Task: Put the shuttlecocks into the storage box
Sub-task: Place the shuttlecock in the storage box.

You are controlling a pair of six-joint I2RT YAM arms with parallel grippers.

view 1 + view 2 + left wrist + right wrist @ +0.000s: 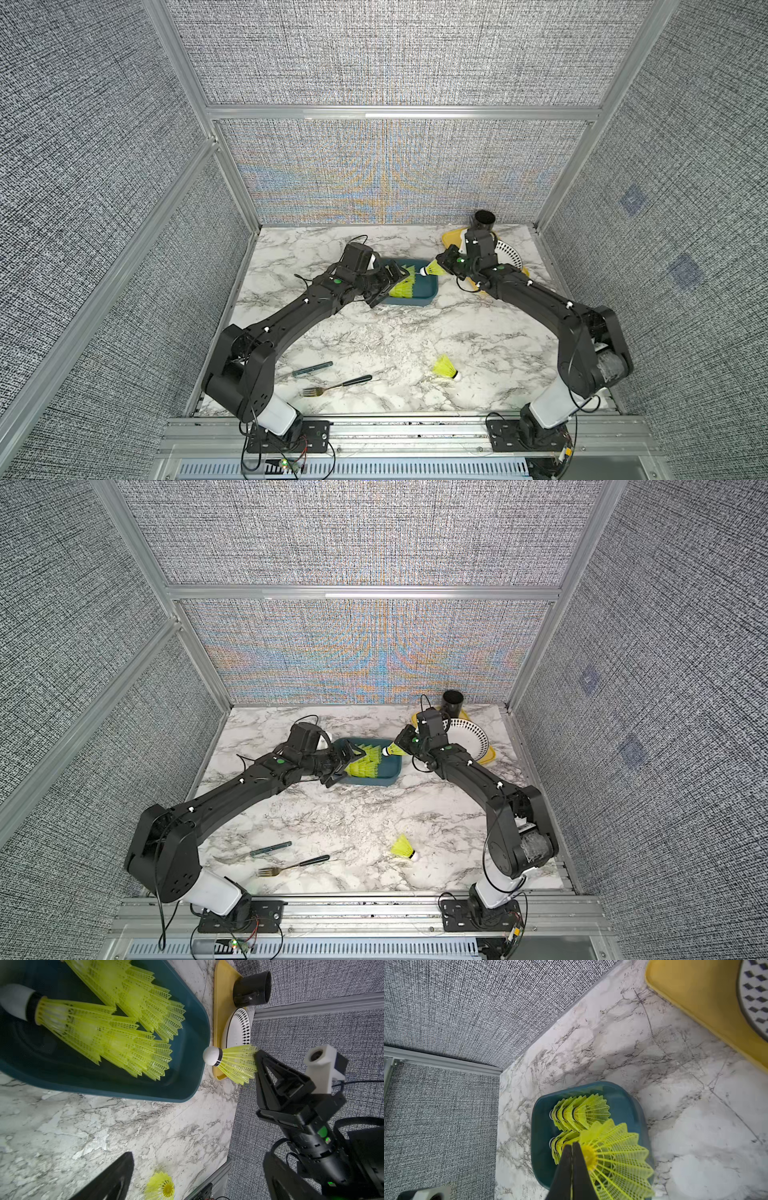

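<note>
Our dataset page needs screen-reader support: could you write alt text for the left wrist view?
The right gripper pinches a neon shuttlecock by its skirt, white tip toward the teal storage box, where two rows of nested shuttlecocks lie. Another shuttlecock rests on the marble table.

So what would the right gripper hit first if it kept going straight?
Probably the stacked shuttlecocks in the blue box. The right gripper, pinching a shuttlecock, points at them, though depth is hard to judge.
</note>
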